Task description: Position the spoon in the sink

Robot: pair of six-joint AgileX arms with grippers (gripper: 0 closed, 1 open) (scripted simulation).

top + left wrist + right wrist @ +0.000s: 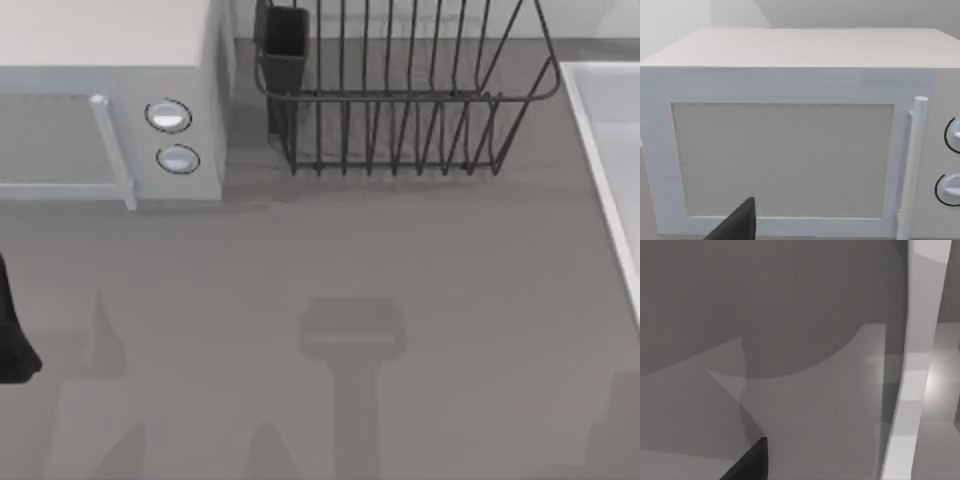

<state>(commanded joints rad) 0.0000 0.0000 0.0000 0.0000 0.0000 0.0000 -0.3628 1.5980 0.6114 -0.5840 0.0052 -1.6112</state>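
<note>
Left arm (12,330) is parked at the table's left edge, finger spread untellable. Sink (610,150) is seen at the right edge; no spoon is located, so a blind reach risks striking the dish rack (400,100).

The microwave (110,100) stands at the far left of the surface (350,260). Just right of the microwave sits the dish rack (400,100), a utensil holder (285,45) at its microwave-side end. Farther right of the microwave, past the rack, the sink (610,150) lies along the surface's right edge.
</note>
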